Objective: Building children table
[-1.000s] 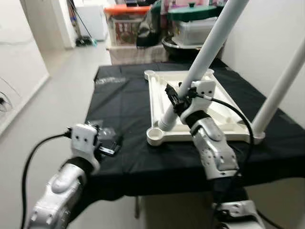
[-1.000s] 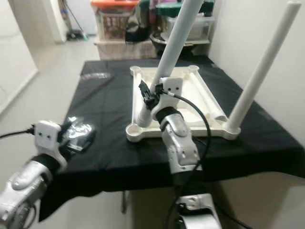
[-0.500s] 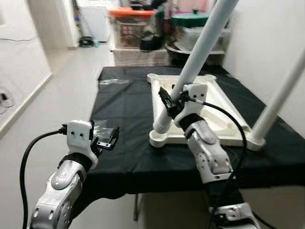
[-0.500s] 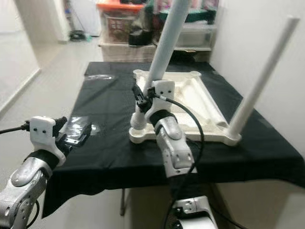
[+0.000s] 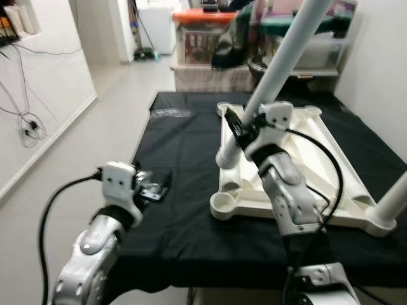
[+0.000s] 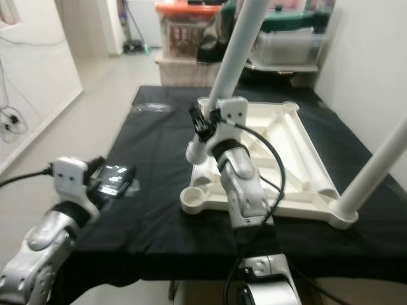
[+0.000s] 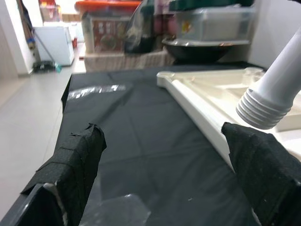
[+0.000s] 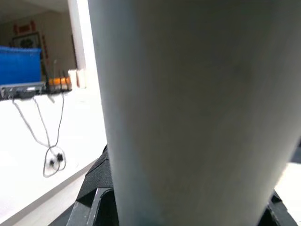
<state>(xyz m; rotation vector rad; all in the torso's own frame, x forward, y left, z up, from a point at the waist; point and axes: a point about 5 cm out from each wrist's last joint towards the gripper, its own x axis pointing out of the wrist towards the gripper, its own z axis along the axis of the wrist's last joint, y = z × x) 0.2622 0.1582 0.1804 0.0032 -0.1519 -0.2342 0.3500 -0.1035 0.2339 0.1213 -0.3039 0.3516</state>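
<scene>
The white children's table top (image 5: 305, 159) lies upside down on a black-covered table (image 5: 184, 146). My right gripper (image 5: 236, 127) is shut on a long white leg (image 5: 280, 57), held tilted. The leg's threaded end (image 5: 226, 155) hangs above the top's left rim, behind the empty near-left corner socket (image 5: 222, 204). A second leg (image 5: 394, 203) stands in the near-right corner. My left gripper (image 5: 152, 189) hovers open over the cloth's left front edge, its fingers (image 7: 75, 160) wide apart, above a clear plastic bag (image 6: 117, 173).
Storage boxes (image 5: 203, 35) and bins are stacked behind the table. A white wall runs along the right. Bare floor (image 5: 95, 121) lies to the left, with cables (image 5: 28, 121) on the left wall. Another plastic wrapper (image 5: 170, 113) lies at the cloth's far left.
The camera has shifted and come closer. The leg's threaded end has risen away from the near-left corner socket. My left gripper stays open over the plastic bag.
</scene>
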